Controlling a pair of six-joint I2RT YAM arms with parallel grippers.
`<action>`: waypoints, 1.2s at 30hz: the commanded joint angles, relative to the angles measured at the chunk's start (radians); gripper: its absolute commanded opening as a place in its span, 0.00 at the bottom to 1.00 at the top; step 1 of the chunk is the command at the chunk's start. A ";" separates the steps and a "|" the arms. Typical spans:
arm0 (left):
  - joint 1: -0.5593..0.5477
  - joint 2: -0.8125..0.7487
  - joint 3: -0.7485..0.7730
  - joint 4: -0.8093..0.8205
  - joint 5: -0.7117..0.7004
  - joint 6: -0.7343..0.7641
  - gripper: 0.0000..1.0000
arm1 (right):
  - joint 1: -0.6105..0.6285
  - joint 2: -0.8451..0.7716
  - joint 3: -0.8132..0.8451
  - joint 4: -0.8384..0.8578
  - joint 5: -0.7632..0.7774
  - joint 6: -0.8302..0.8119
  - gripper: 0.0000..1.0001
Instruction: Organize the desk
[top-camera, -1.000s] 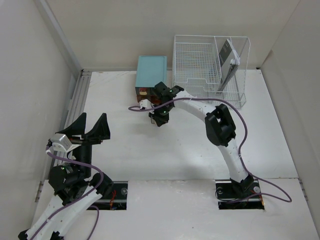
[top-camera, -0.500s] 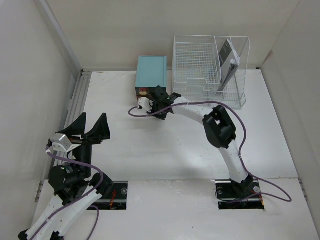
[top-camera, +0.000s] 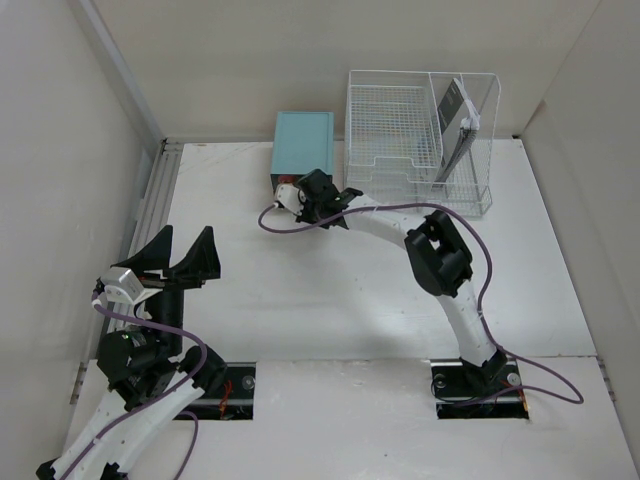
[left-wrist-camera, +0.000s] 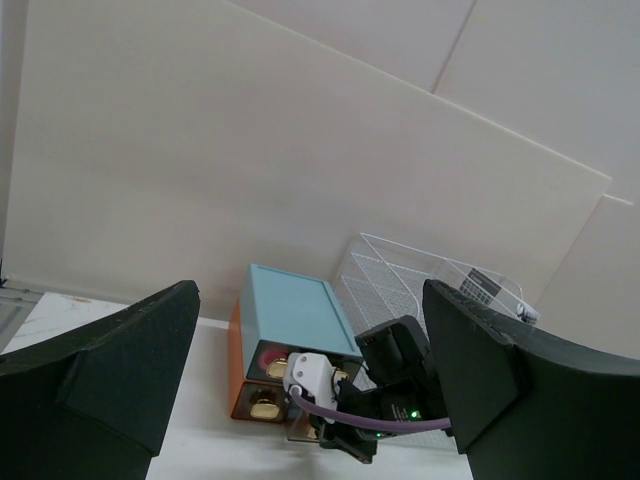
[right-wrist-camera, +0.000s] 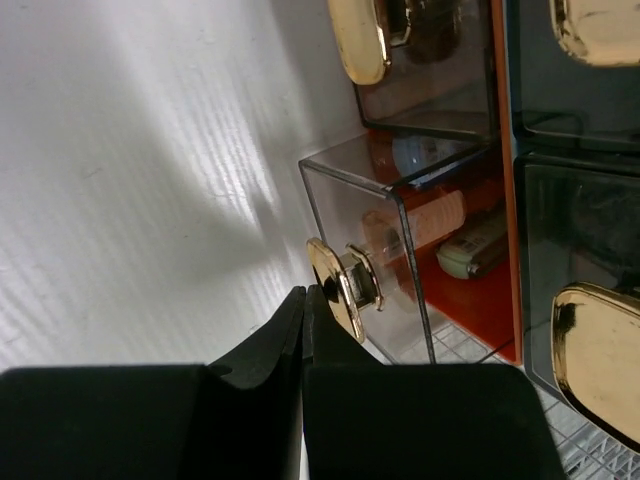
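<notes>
The left gripper sits nearest, raised above its base at the near left corner of the desk. Its fingers are spread wide and hold nothing, and it is well apart from everything else.

The desk runs from the arm bases to the back wall, with metal rails along its left edge. Its middle is crossed only by the right arm, which reaches far out to the front of the teal drawer box at the back edge.

In the wrist view the right gripper has its two fingers pressed together on nothing. Their joined tip is right at the gold knob of a clear drawer that stands part-way out of the box, with small items inside. Whether the tip actually bears on the knob I cannot tell.

The move ahead hangs on that line-up. The drawer slides along the near-to-far axis and the box lies just beyond the tip, so a straight push away from the bases would likely seat it — and only the right arm is placed for it.

Farther right stands the wire rack, with a dark flat item upright in its side slot.
</notes>
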 joint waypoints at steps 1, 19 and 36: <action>-0.001 0.007 -0.002 0.050 0.006 0.015 0.92 | 0.003 -0.035 -0.027 0.111 0.077 -0.032 0.00; -0.001 0.007 -0.002 0.050 0.006 0.015 0.92 | 0.021 0.017 -0.037 0.211 0.222 -0.072 0.00; -0.001 0.007 -0.002 0.050 -0.003 0.015 0.92 | 0.021 0.026 -0.067 0.285 0.299 -0.081 0.00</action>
